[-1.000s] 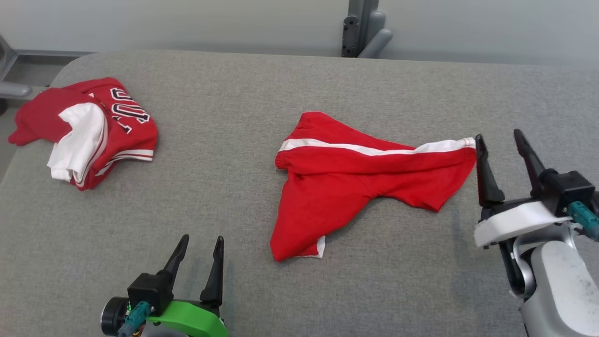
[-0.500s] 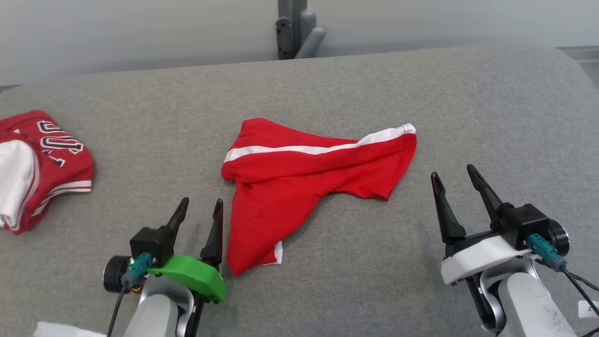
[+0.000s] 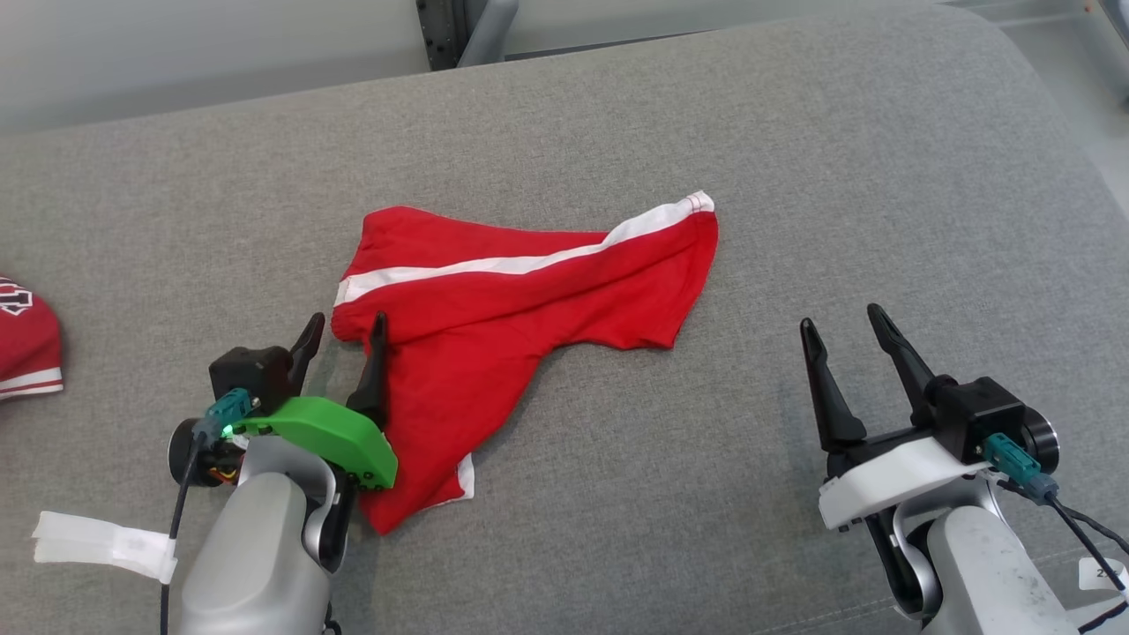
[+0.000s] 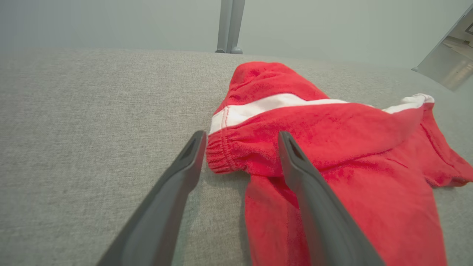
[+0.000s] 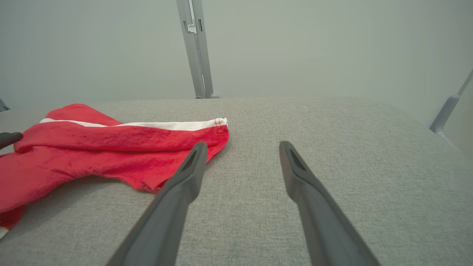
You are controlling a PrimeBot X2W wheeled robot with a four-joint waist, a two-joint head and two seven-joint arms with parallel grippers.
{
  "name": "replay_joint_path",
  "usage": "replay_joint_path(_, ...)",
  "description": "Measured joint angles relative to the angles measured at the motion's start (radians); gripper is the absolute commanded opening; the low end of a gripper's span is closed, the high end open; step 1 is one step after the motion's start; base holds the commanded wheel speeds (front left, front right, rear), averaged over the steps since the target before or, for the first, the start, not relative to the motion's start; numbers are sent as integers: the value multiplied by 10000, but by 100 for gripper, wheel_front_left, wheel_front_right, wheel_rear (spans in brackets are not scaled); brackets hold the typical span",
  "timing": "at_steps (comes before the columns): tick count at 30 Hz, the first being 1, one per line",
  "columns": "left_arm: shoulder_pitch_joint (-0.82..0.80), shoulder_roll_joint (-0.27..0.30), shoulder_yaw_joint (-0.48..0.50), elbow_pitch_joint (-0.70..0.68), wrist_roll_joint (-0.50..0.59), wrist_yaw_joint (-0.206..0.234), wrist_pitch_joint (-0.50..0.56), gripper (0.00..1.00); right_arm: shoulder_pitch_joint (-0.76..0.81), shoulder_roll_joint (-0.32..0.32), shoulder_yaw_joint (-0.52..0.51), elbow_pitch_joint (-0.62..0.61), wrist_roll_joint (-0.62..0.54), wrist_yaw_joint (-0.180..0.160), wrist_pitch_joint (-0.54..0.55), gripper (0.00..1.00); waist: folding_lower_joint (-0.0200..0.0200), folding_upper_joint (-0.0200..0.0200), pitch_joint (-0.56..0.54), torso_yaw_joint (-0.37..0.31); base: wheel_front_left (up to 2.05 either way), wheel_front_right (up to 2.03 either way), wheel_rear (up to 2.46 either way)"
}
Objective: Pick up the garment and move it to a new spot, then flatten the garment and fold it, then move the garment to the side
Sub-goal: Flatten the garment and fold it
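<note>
The garment [image 3: 512,309], red shorts with a white side stripe, lies crumpled and spread on the grey padded table [image 3: 882,176]. My left gripper [image 3: 347,319] is open at the elastic waistband's left corner. In the left wrist view the garment [image 4: 332,147] lies under the left gripper [image 4: 242,133], one finger over the cloth and the other over bare table. My right gripper [image 3: 841,317] stands open over bare table, well to the right of the garment. In the right wrist view the right gripper [image 5: 242,144] holds nothing, and the garment [image 5: 92,147] lies to its left.
Another red garment [image 3: 26,344] with lettering pokes in at the far left edge of the table. A grey metal post [image 3: 459,31] stands behind the table. The table's rounded right corner [image 3: 1050,97] lies beyond my right arm.
The head camera has swung right, so the whole picture slid left. My left gripper has moved up to the garment's waistband corner. My right gripper has drawn back from the leg hem.
</note>
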Motion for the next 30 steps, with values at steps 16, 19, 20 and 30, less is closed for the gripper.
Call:
replay_joint_path(16,-740,203,-1099,1129,-1563,-2,2,0,-241,234,6,23,4,0,0,100,0,0,406,-178,0,0,0)
replay_joint_path(19,-713,297,-1043,752,-1523,-2,2,0,-236,251,-77,46,13,0,0,100,0,0,300,-121,0,0,0)
replay_joint_path(20,-676,303,-1003,606,-1469,-2,0,0,-228,257,-102,71,46,0,0,100,0,0,246,-101,0,0,0)
replay_joint_path(30,1040,31,-811,-270,-872,-2,2,0,556,309,-278,460,178,0,0,100,0,0,-975,156,0,0,0)
